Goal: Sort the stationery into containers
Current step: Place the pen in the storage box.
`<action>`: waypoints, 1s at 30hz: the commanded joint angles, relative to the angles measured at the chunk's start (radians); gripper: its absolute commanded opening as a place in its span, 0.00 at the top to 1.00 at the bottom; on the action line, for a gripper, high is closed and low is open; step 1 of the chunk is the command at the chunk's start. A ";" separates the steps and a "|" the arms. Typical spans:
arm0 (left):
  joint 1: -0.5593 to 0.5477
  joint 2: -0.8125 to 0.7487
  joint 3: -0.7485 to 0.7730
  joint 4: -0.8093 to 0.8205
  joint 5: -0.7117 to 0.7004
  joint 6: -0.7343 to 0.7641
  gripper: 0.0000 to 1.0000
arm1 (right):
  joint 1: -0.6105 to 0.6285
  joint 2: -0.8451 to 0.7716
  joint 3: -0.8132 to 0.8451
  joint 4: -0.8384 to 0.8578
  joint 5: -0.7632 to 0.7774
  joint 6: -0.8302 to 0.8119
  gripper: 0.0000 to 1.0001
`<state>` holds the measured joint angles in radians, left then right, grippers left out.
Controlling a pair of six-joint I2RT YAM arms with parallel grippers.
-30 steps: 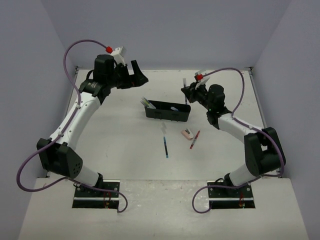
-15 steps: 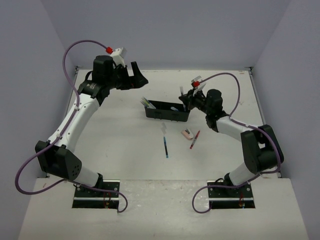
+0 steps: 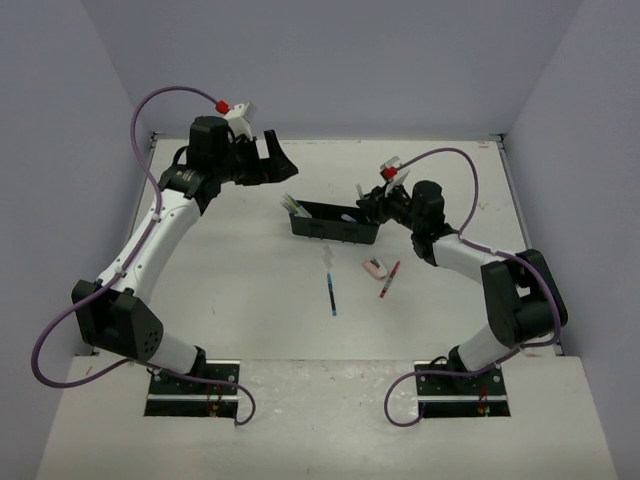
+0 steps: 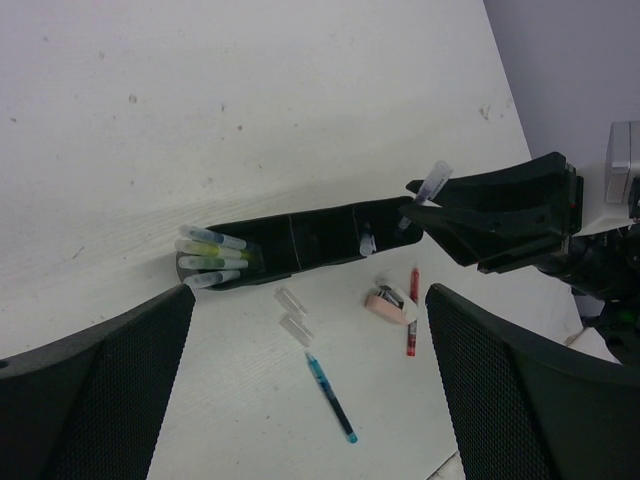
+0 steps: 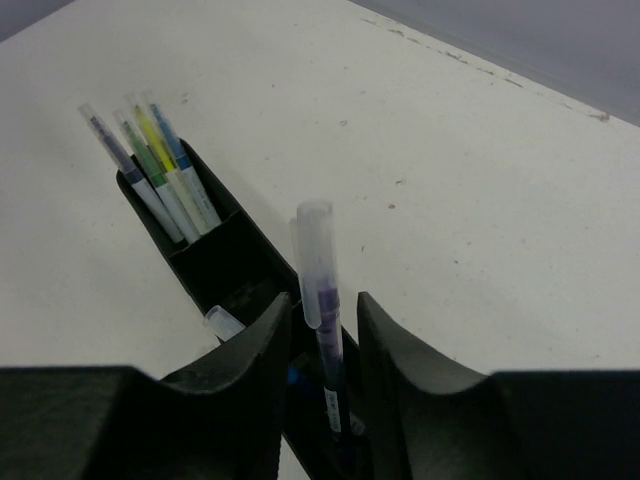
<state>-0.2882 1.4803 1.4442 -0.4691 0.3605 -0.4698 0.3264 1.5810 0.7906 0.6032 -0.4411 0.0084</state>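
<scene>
The black organizer tray (image 3: 335,222) lies mid-table. Several pens (image 4: 210,255) stand in its left end; they also show in the right wrist view (image 5: 160,175). My right gripper (image 3: 368,200) is at the tray's right end, opening around a dark pen with a clear cap (image 5: 325,330) whose lower end is down inside the tray (image 5: 215,265). On the table in front lie a blue pen (image 3: 330,293), a red pen (image 3: 389,279) and the pinkish eraser (image 3: 373,267). My left gripper (image 3: 278,152) hangs high behind the tray, open and empty (image 4: 310,290).
Two clear pen caps (image 4: 295,315) lie between the tray and the blue pen. A loose clear cap (image 5: 222,322) rests in a middle compartment. Walls close the table at the back and both sides.
My right gripper has come down from behind the tray, bringing the held pen into the tray's right end. The left arm has barely moved.
</scene>
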 commanded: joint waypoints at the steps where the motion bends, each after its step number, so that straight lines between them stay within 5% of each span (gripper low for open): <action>1: 0.000 -0.019 -0.003 0.044 0.034 -0.005 0.00 | 0.000 -0.011 0.025 0.009 -0.021 -0.036 0.62; 12: -0.167 -0.025 -0.044 -0.108 -0.176 0.022 0.00 | 0.002 -0.218 0.071 -0.102 0.055 0.066 0.54; 18: -0.186 -0.116 -0.190 -0.124 -0.264 -0.049 0.00 | 0.071 -0.341 0.235 -0.643 0.264 0.159 0.54; 24: -0.186 -0.135 -0.220 -0.278 -0.525 -0.165 0.00 | 0.285 -0.246 0.535 -1.302 0.714 0.401 0.44; 28: -0.186 -0.133 -0.217 -0.367 -0.635 -0.197 0.00 | 0.391 -0.153 0.634 -1.568 0.744 0.678 0.37; 30: -0.186 -0.154 -0.238 -0.373 -0.670 -0.201 0.00 | 0.464 -0.137 0.610 -1.559 0.707 0.745 0.24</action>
<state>-0.4785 1.3754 1.2281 -0.7619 -0.1520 -0.6179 0.6847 1.3821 1.3896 -0.6232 0.1777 0.4607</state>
